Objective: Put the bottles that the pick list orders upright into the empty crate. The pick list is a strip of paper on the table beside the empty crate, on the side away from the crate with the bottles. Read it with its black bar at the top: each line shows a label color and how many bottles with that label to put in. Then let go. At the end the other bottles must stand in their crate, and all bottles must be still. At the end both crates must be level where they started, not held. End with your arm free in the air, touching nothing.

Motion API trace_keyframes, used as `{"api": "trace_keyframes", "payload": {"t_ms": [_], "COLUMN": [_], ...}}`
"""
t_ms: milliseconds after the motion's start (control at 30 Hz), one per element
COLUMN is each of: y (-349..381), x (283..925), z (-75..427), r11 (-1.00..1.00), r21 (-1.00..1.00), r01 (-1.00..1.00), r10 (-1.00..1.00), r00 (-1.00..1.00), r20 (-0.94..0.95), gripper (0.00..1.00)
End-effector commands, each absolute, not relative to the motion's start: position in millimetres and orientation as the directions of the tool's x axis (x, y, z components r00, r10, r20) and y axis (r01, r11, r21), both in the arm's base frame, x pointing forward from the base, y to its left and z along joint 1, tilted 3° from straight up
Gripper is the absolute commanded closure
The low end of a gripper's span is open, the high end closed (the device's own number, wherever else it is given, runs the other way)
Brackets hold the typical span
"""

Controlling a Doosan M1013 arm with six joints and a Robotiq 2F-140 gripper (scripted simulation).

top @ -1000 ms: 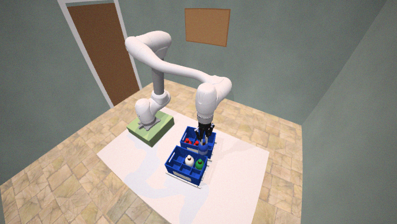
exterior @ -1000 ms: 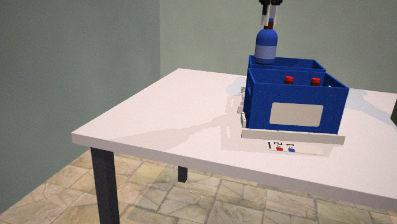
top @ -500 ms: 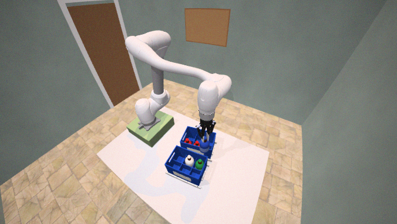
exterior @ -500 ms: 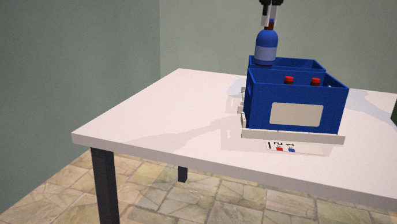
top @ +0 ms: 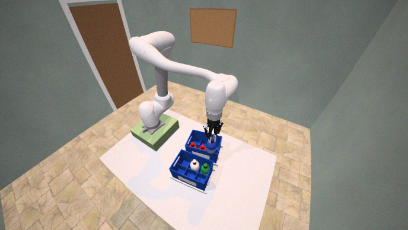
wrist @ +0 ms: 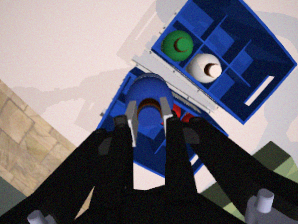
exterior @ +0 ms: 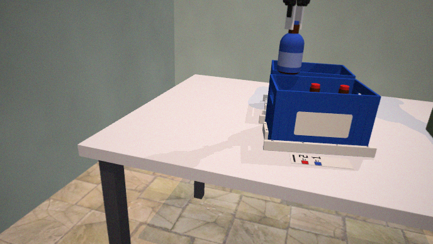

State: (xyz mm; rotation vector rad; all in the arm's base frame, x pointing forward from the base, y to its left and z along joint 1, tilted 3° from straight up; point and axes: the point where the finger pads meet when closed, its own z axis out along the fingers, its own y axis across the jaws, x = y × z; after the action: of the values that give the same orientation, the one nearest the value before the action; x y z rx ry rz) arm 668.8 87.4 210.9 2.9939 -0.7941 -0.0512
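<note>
Two red-capped bottles filled cells of the near crate; the blue-labelled bottle hung over its open corner cell, tabletop beside it bare.

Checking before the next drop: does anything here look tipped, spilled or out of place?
Nothing stands out. The gripper holds the blue bottle upright by its neck above the near crate, where two red-capped bottles stand. The white bottle and green bottle stand upright in the other crate.

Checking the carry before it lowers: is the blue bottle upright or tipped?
Upright. The blue bottle hangs vertically by its neck from the shut gripper, base above the crate.
</note>
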Motion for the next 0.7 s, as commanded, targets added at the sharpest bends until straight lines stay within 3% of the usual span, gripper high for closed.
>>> {"api": "trace_keyframes", "payload": {"t_ms": [0, 667], "y": [93, 130], "x": [667, 659], "z": [211, 210], "r11": [-0.868, -0.868], "r21": [0.051, 0.051], "r01": [-0.495, -0.495], "r10": [-0.496, -0.496], "r00": [0.868, 0.868], "r20": [-0.021, -0.021], "gripper": [1.00, 1.00]}}
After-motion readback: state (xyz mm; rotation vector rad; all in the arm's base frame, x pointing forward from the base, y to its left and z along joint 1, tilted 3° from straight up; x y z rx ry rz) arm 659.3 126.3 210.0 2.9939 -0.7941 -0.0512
